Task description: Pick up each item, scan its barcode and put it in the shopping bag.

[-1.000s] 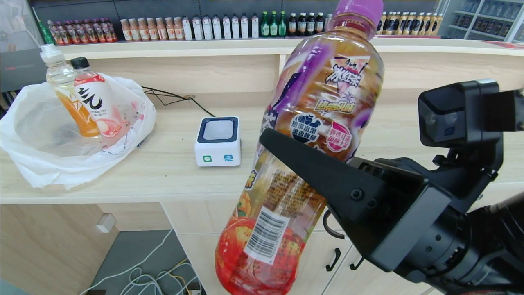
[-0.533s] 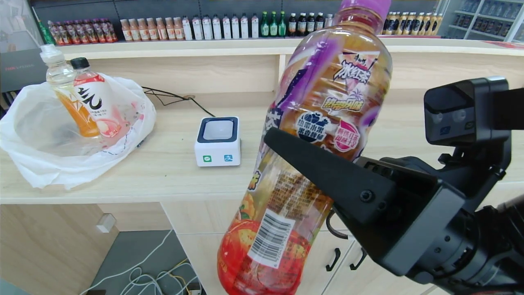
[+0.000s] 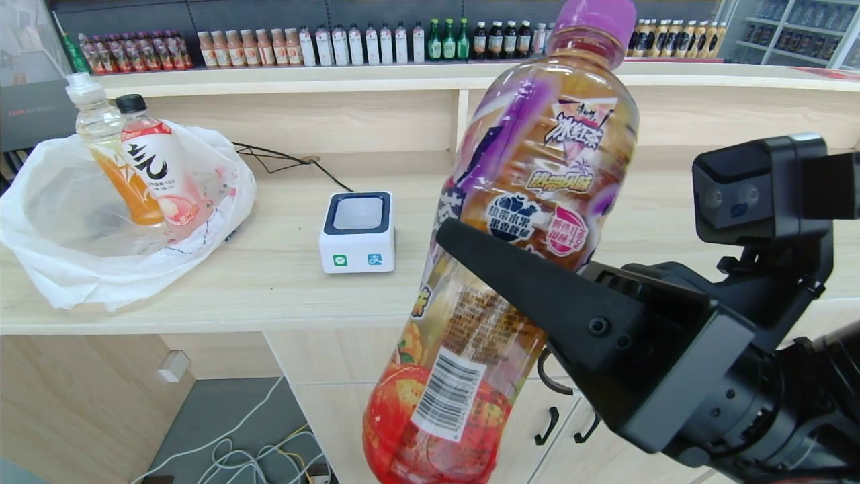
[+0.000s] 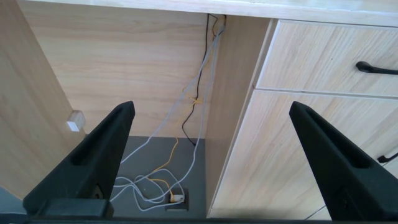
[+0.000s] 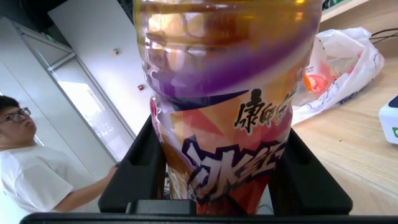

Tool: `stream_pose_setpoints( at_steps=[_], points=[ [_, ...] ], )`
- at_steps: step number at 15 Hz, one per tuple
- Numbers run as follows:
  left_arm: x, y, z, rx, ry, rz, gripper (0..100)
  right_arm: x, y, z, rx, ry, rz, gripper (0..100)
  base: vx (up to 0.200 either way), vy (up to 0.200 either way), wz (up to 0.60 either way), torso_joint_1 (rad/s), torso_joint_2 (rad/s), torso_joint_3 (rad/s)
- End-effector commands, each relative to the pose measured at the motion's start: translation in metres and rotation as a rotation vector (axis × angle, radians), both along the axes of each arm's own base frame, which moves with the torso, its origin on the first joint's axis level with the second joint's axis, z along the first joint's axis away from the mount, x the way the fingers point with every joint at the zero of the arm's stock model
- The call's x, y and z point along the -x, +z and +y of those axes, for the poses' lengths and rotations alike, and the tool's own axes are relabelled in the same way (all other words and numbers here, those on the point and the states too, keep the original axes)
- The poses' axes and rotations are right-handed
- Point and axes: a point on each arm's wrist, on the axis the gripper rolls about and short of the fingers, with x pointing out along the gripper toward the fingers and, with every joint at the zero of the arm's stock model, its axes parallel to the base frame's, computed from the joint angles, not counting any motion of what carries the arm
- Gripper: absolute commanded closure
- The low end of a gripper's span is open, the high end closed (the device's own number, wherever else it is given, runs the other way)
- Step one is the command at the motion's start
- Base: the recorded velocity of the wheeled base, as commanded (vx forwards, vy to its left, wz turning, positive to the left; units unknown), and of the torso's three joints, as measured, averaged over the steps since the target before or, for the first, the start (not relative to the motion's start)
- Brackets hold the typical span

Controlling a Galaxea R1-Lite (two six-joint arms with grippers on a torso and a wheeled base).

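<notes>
Right claw (image 5: 224, 174) clenched on tilted bottle (image 3: 531, 222), right of scanner (image 3: 357, 230); barcode (image 3: 447, 393) not turned toward scanner, so a read may fail; smooth label may slip

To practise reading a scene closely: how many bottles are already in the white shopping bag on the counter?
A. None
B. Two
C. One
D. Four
B: two bottles stand side by side in the shopping bag, an orange-drink bottle with a clear cap and a white-labelled bottle with a black cap.
</notes>
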Motion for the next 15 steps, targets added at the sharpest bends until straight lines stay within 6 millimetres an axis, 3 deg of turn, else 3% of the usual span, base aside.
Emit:
stream_pose_setpoints(
  at_steps=[1, 6, 11, 15],
  points=[
    [0.0, 0.0, 0.0, 0.0, 0.0, 0.0, 0, -0.001, -0.002, -0.002, 0.007, -0.013, 0.001, 100, 0.0, 0.0, 0.0, 0.0, 0.0, 0.0],
    [0.0, 0.0, 0.0, 0.0, 0.0, 0.0, 0, -0.02, -0.004, -0.022, 0.045, -0.164, -0.066, 100, 0.0, 0.0, 0.0, 0.0, 0.0, 0.0],
    [0.0, 0.0, 0.0, 0.0, 0.0, 0.0, 0, -0.049, -0.006, -0.065, 0.111, -0.452, -0.153, 100, 0.0, 0.0, 0.0, 0.0, 0.0, 0.0],
    [0.0, 0.0, 0.0, -0.002, 0.0, 0.0, 0, -0.051, -0.014, -0.096, 0.22, -0.644, -0.242, 100, 0.0, 0.0, 0.0, 0.0, 0.0, 0.0]
  ],
)
